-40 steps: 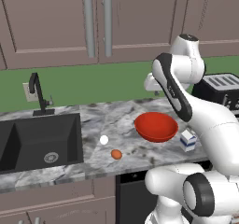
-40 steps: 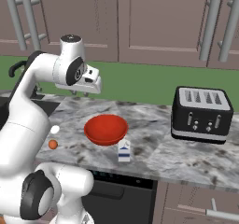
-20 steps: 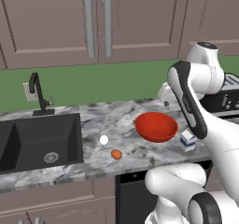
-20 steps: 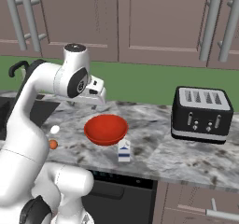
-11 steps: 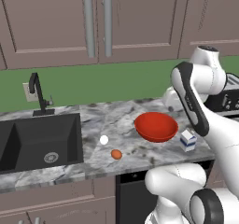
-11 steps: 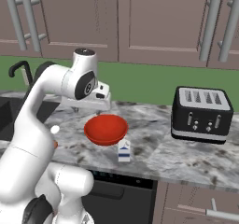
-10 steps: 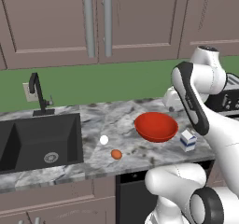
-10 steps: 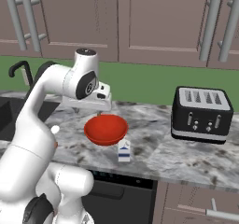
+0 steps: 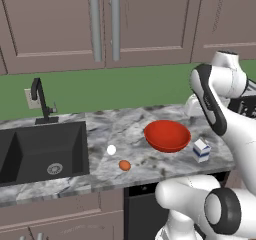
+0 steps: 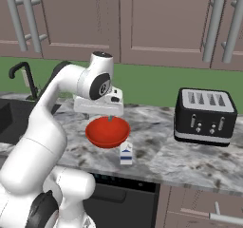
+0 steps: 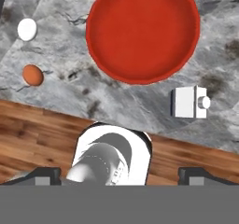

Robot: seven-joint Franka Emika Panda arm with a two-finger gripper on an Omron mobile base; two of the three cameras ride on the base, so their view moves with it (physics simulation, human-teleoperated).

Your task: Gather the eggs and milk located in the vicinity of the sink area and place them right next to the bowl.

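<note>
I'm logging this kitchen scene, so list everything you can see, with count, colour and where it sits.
bowl: one, glossy red, on the marble counter right of the sink.
white egg: one, white, on the counter between sink and bowl.
brown egg: one, orange-brown, nearer the counter's front edge than the white egg.
milk: one carton, white with blue, upright, close to the bowl's right.
sink: one, black, recessed at the counter's left end.
faucet: one, black, behind the sink.
toaster: one, black, on the counter's right part.
cabinets: brown, with metal handles, above a green wall.
gripper: one, open, empty, hovering above the bowl.
</note>
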